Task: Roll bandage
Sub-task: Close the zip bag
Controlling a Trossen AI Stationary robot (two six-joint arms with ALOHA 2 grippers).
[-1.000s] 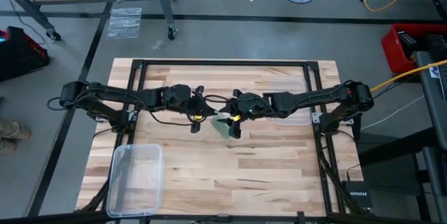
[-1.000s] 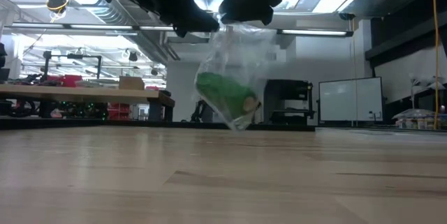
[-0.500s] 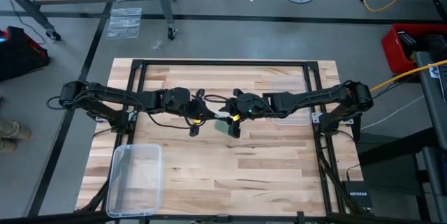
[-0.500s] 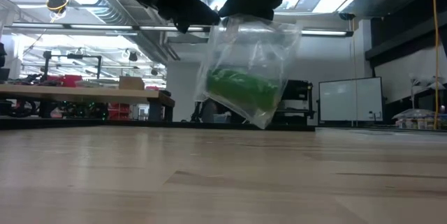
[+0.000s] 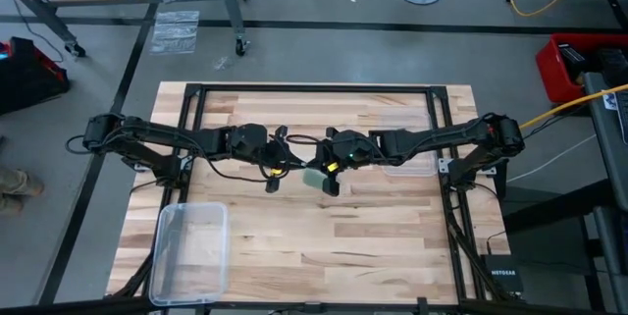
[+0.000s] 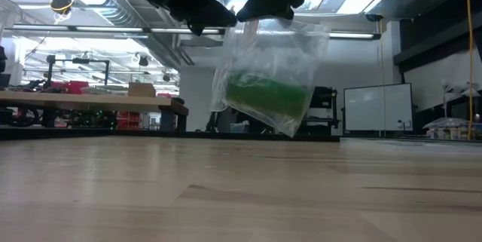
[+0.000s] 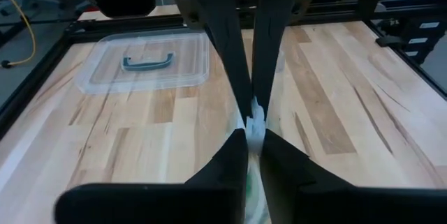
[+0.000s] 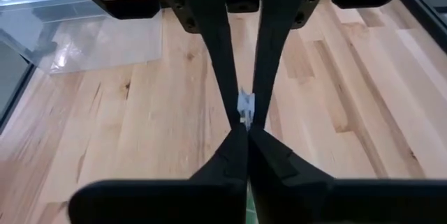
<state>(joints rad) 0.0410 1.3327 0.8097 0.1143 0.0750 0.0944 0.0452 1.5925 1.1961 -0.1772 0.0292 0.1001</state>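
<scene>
Both arms meet over the middle of the table (image 5: 392, 246), grippers nose to nose, well above the wood.

Left gripper (image 5: 282, 157): fingers pinched nearly together on the top edge of the clear plastic bag (image 6: 273, 72). In the left wrist view the crinkled film sits right between the fingertips (image 7: 246, 139), with the other arm's two fingers clamped on the same edge opposite.

Right gripper (image 5: 324, 166): jaws closed flat on the bag's edge; the right wrist view shows a scrap of clear film poking up where its fingertips (image 8: 237, 140) meet the left arm's.

The bag hangs free under both grippers, clear of the tabletop, tilted slightly, lower corner toward the right in the low view.

The bandage (image 6: 267, 95) is a bright green roll inside the bag, lying in the lower half, tilted with the bag. From above only a pale green patch (image 5: 314, 176) shows under the right gripper.

Also on the table: a clear plastic box (image 5: 191, 251) at the front-left corner, and a flat clear lid (image 5: 410, 166) with a handle under the right arm.
</scene>
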